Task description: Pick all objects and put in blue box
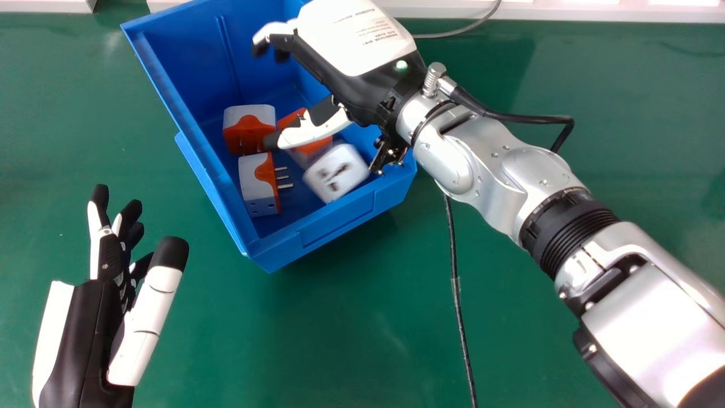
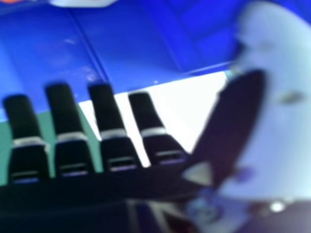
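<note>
- Over the blue box [image 1: 340, 224], the right hand [image 1: 357, 48] is open, gripping nothing.
- Inside the box: an orange-and-white adapter [image 1: 249, 133], another with bare pins [image 1: 256, 184], a third [image 1: 315, 148] partly behind the thumb, and a white adapter [image 1: 342, 167].
- Left of the box, the left hand [image 1: 93, 328] is open.

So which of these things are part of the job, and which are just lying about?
Part of the job:
- blue box
- plug adapters inside it
- right hand, open above them

Just lying about:
- black cable on the green table
- grey cable beyond the right hand

Idle left hand: head view's lower left.
</note>
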Controlling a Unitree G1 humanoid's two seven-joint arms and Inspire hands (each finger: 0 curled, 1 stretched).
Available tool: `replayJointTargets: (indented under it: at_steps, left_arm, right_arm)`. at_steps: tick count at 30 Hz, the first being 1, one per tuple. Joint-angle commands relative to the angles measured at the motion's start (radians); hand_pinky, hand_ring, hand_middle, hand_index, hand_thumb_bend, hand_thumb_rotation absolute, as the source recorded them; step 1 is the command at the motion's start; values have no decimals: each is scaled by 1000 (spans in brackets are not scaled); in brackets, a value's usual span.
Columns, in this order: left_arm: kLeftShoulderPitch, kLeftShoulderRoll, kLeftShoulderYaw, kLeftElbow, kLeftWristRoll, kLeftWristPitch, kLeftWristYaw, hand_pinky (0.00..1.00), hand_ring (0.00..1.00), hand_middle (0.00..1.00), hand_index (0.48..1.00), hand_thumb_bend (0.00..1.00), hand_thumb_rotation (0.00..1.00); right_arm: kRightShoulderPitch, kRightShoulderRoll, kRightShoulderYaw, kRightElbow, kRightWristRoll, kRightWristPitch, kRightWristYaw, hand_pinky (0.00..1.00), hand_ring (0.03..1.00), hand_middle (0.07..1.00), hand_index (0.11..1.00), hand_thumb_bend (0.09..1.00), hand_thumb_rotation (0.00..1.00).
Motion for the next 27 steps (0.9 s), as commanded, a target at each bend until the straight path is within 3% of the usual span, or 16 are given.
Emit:
replayJointTargets:
  at_steps: [1, 14, 21, 27]
  left_arm:
    - [-2, 4, -1, -10, -1, -9, 3, 910, 980, 988, 957, 780, 922]
    - [-31, 6, -5, 19, 10, -16, 7, 910, 979, 988, 957, 764, 918]
    - [-63, 11, -5, 40, 17, -11, 9, 913, 981, 989, 958, 750, 919]
    - [-101, 26, 2, 69, 18, -2, 12, 916, 982, 989, 960, 741, 921]
  right_arm:
    - [-40, -6, 3, -29, -1, 3, -24, 941, 997, 997, 997, 522, 878]
    - [2, -40, -5, -93, 18, 6, -14, 963, 1000, 1000, 1000, 515, 926]
    - [118, -113, -31, -281, 26, 7, 1, 964, 1000, 1000, 1000, 486, 972]
    - [342, -174, -79, -555, 24, 30, -7, 968, 1000, 1000, 1000, 470, 980]
